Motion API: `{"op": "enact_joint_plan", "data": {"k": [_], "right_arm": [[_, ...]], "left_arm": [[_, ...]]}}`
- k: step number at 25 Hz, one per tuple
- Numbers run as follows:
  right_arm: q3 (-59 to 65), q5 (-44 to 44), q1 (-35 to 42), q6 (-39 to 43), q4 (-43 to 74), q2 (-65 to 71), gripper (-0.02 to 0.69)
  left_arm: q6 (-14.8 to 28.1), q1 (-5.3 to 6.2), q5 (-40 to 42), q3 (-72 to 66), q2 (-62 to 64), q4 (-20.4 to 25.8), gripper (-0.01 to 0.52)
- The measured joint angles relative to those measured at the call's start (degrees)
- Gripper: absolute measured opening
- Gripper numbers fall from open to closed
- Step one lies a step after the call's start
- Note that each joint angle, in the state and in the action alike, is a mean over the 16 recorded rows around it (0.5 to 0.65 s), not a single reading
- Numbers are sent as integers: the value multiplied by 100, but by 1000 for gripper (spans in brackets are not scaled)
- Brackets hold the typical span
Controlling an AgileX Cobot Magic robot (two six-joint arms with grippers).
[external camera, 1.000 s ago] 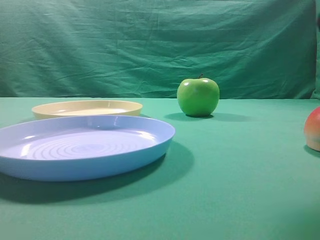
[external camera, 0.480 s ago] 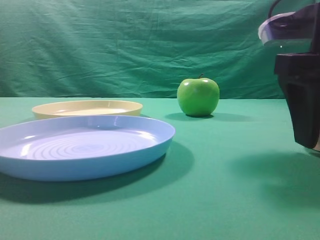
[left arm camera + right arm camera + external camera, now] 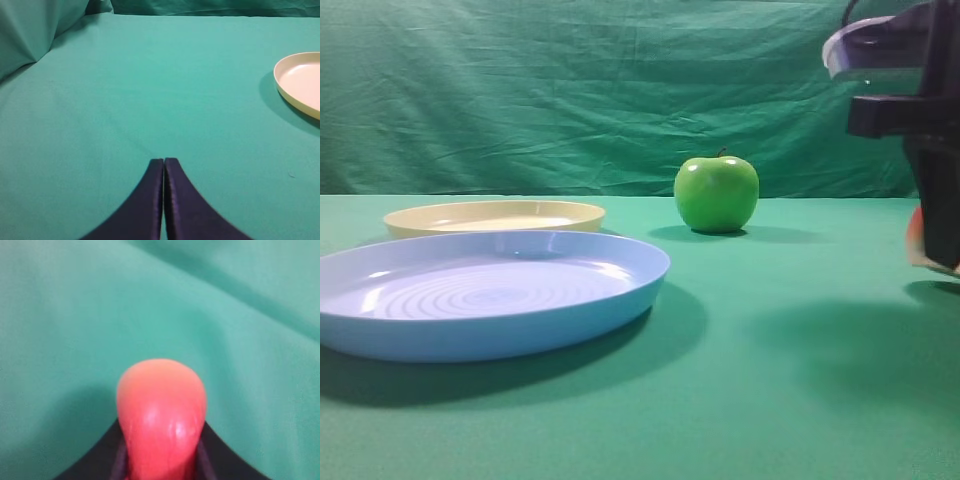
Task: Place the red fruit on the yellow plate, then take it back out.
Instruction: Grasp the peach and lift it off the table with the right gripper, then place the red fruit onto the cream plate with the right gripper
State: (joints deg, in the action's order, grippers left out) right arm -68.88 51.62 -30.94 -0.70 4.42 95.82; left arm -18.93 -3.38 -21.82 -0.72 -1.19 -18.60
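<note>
Dropping in from above, the right gripper (image 3: 160, 460) is pinching the red fruit (image 3: 161, 415) across its middle; smooth, rounded skin looks slippery.

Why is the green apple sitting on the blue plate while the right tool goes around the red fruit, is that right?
Not quite. The green apple sits on the green cloth, behind the blue plate, as the exterior high view shows. The right tool is around the red fruit.
</note>
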Motion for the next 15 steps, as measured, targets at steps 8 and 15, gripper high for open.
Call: {"op": "enact_joint_plan", "data": {"k": [8,15], "right_arm": [[-1362,27,-564,-719,-463,200,193],[-2404,-193,-1030,-1197,-824,938,193]], "left_arm": [[0,0,0,0,0,0,0],[0,0,0,0,0,0,0]]}}
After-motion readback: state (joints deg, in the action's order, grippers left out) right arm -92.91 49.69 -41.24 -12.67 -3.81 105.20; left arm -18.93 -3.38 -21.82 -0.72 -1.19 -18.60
